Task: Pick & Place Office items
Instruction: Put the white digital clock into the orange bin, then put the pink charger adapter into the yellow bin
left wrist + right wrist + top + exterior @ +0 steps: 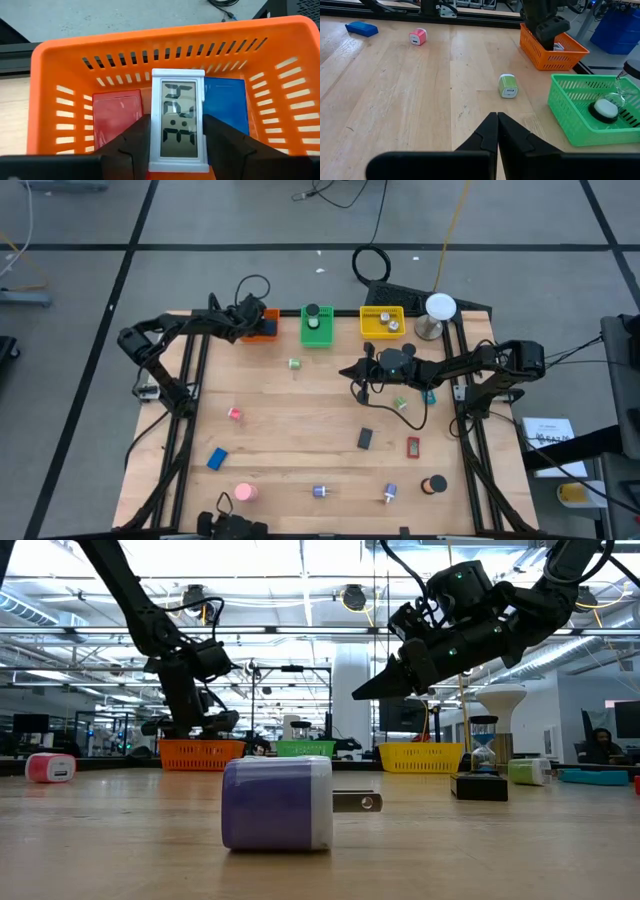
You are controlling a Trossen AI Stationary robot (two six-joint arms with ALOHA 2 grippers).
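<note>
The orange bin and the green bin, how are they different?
The orange bin has the left gripper over it, holding a small white digital clock; nothing hangs over the green bin. The orange bin holds red and blue pieces; the green bin holds a black-and-white round piece. Both are slotted plastic baskets.

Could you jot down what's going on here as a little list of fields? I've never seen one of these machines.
left claw: shut on a small white digital clock, over the orange bin
orange bin contents: a red block and a blue block
right claw: shut, empty, above mid-table
green bin: holds a dark round piece
yellow bin: holds small pieces
wooden table: small items scattered, including a purple-and-white plug
</note>
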